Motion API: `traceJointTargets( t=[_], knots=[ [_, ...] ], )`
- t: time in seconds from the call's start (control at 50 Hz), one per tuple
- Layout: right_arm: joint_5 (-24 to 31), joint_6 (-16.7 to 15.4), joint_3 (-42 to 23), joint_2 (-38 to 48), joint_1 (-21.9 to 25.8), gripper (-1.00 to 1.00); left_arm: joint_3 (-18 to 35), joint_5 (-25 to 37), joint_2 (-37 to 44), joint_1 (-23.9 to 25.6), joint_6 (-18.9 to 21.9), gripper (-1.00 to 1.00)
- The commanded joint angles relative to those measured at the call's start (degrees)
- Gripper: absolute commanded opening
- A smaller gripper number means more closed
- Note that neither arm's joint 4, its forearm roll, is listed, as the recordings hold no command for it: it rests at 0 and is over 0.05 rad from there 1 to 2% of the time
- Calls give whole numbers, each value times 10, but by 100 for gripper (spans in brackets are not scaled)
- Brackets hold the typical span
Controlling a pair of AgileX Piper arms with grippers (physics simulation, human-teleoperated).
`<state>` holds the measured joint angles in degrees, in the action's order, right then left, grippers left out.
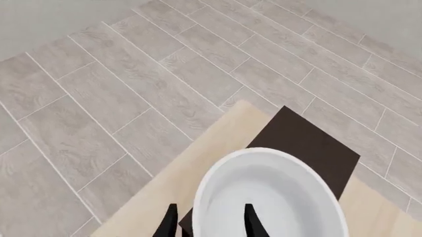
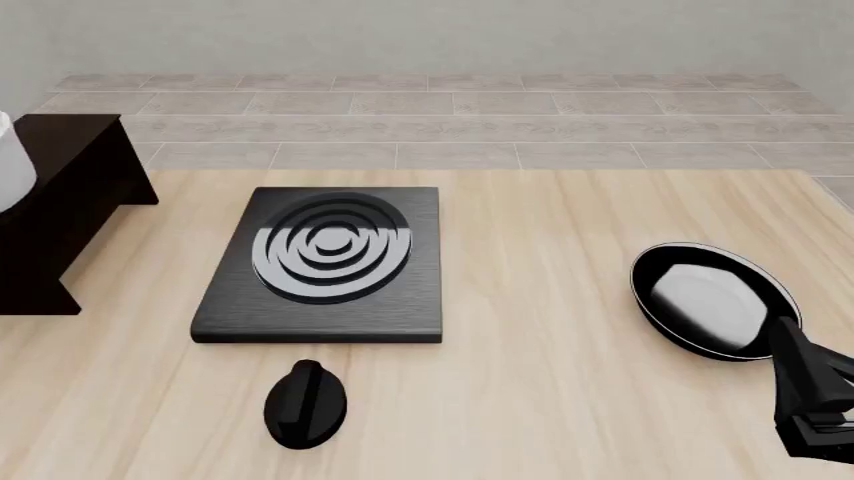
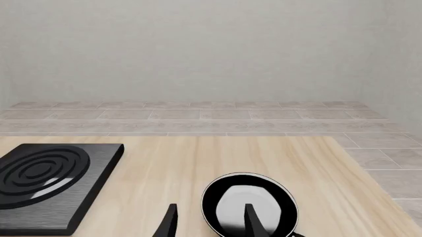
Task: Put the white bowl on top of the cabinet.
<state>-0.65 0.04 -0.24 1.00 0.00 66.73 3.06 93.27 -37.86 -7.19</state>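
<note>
The front view's left edge cuts off most of the white bowl (image 2: 11, 165) and part of the cabinet (image 2: 60, 200); the right arm (image 2: 814, 395) is cropped too.

— Where's the white bowl (image 1: 274, 197) right now?

— Up over the cabinet (image 1: 310, 148), mouth open to the left wrist camera, glossy and plain inside, nothing in it. From the front only a white sliver of it (image 2: 11, 165) shows at the far left edge.

— And the cabinet itself?

— Dark brown, nearly black, boxy, flat-topped (image 2: 60, 200). It stands at the table's far left corner, partly cut off by the frame. Whether the bowl actually touches the top, I can't tell.
</note>
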Motion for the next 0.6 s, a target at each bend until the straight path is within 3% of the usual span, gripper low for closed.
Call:
traceJointTargets(
  t=[0.02, 0.38, 0.6],
  knots=[
    [0, 0, 0, 0, 0, 100, 9, 12, -6, 2, 3, 100],
    [0, 0, 0, 0, 0, 100, 34, 77, -86, 29, -13, 100],
    [0, 0, 0, 0, 0, 100, 51, 105, -106, 20, -10, 100]
  ],
)
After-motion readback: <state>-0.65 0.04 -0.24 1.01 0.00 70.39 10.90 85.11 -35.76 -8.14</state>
